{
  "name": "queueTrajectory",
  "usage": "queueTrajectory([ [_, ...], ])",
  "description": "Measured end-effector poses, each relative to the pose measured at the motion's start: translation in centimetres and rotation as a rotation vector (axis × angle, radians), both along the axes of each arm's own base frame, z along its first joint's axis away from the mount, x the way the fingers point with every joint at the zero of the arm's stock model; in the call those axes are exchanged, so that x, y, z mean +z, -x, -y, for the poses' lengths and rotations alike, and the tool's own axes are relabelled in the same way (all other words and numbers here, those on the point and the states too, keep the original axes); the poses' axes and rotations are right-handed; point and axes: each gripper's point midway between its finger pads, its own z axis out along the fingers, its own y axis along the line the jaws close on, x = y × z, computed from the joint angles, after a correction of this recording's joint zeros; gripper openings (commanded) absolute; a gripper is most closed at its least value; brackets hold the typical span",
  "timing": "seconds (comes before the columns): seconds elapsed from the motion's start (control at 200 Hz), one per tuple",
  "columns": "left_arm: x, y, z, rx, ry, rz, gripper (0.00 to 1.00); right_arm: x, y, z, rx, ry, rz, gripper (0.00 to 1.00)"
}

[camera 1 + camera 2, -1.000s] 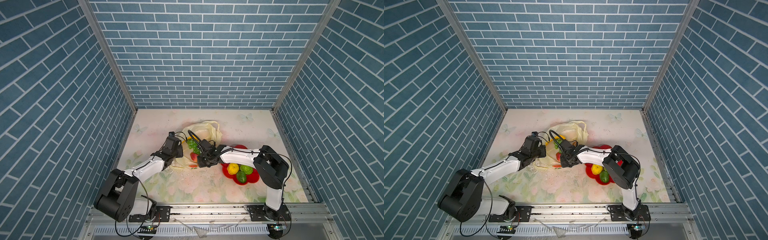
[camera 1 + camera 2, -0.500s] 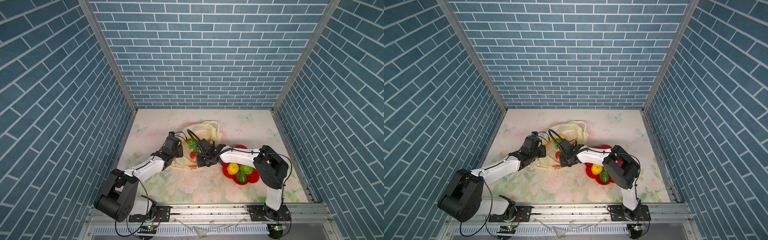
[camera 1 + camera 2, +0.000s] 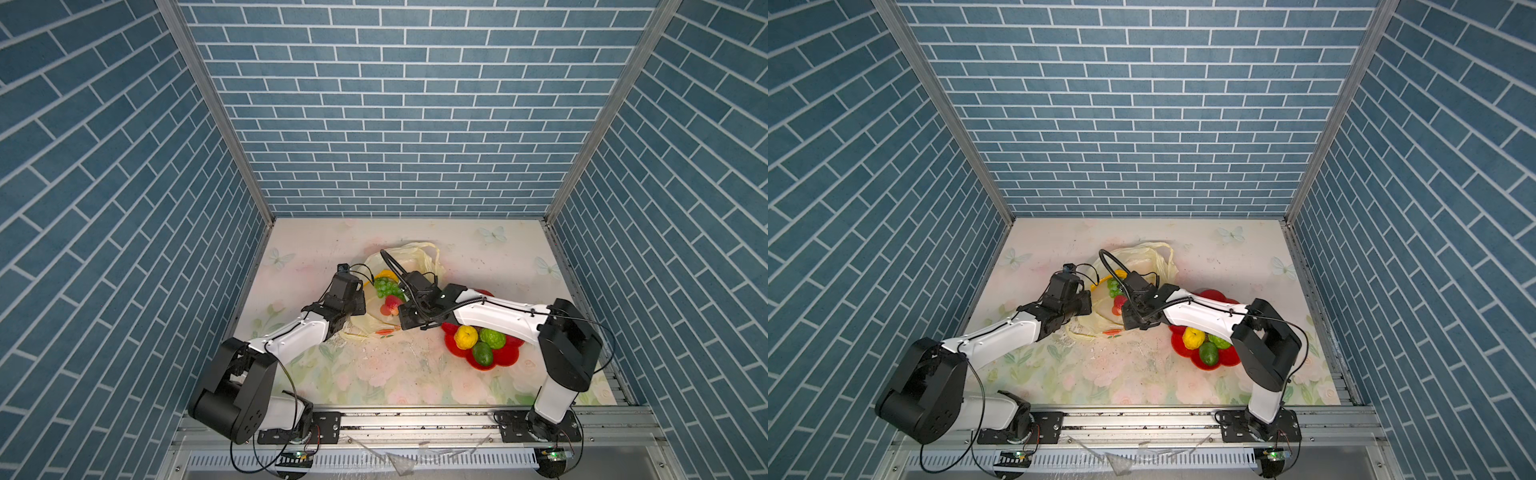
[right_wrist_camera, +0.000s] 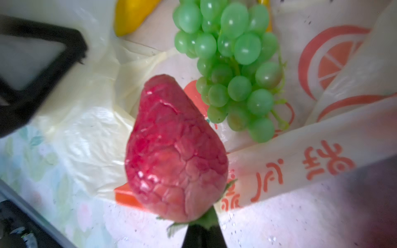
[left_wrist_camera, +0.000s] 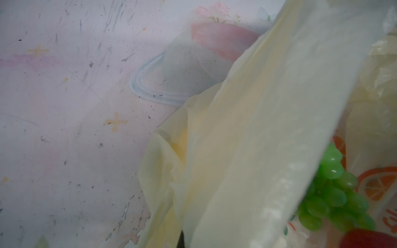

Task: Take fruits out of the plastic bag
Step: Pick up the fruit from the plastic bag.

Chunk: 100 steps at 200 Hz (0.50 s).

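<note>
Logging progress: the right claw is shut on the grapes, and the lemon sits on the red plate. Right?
Not the grapes: the right claw is shut on the strawberry, as the right wrist view shows. The grapes lie loose in the bag. The lemon does sit on the red plate.

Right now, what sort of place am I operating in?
Probably a staged robot test cell, not a real room: blue brick-print wall panels in metal framing, a floral-print tabletop, and a mounting rail along the front edge.
</note>
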Motion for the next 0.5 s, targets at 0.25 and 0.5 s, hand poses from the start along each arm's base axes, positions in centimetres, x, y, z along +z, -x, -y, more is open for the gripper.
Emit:
queueTrajectory([
  [0.25,-0.1,0.0,0.0,0.001,-0.002,-0.003,0.03,5.1,0.4,3.4,-0.033,-0.015,0.058,0.00],
  [0.5,-0.1,0.1,-0.1,0.001,-0.003,-0.003,0.03,7.3,1.2,11.1,-0.119,0.082,0.025,0.00],
])
